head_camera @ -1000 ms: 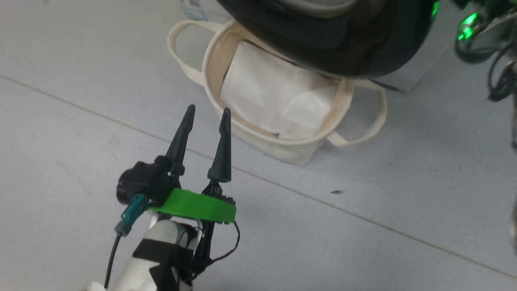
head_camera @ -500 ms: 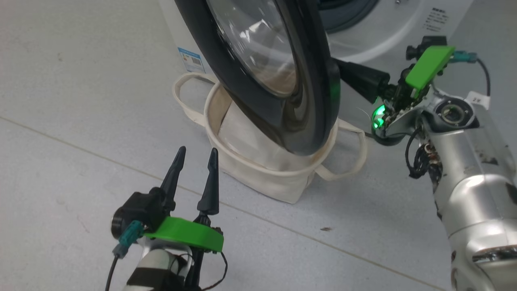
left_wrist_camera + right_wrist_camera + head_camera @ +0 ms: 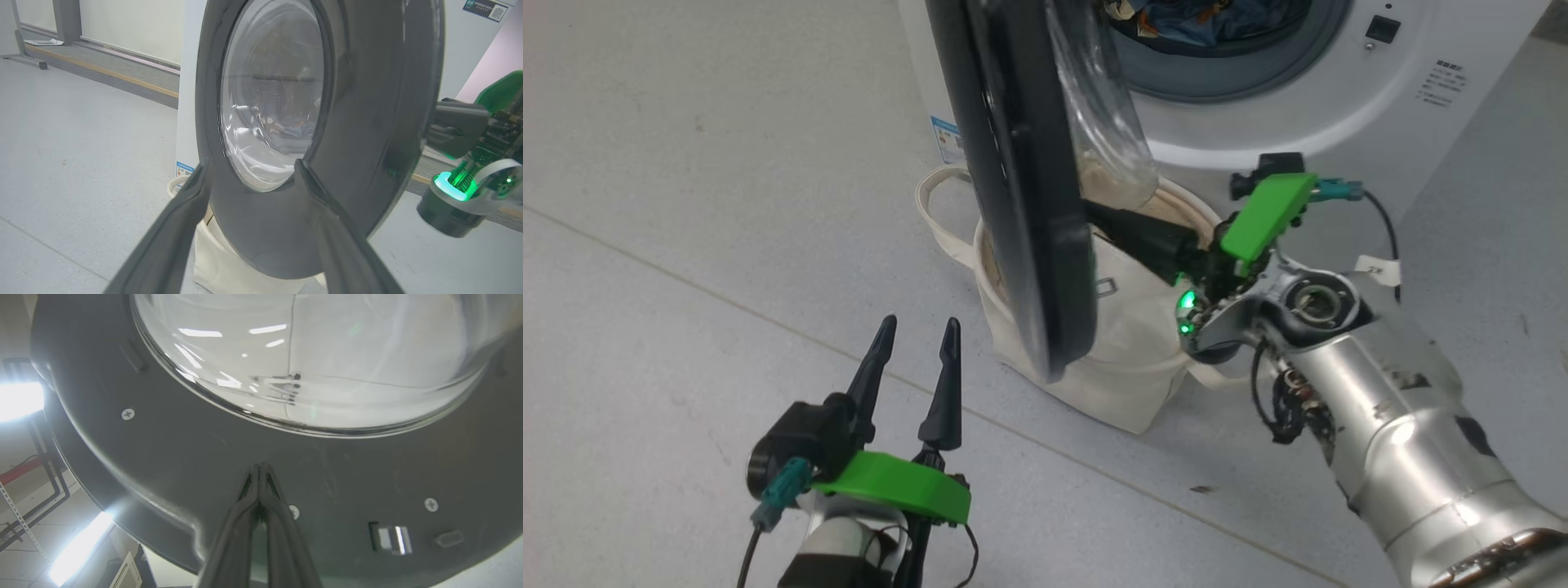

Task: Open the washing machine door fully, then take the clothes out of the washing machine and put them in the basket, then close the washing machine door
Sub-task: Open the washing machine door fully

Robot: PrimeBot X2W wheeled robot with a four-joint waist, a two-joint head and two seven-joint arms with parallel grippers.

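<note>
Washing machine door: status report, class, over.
Left pincer open, empty. Right pincer shut, tips at washing machine door inner face. Door part open above canvas basket. Clothes inside washing machine.

Head camera has tilted up: the washing machine (image 3: 1258, 139) opening and the blue clothes (image 3: 1201, 20) are now in at the top of the frame. The washing machine door (image 3: 1021, 204) has swung wider, from angled to nearly edge-on, left of centre. The right gripper (image 3: 1107, 222), closed, has come from mid-right to centre, above the basket (image 3: 1127, 384), tips at the door's inner face.
</note>
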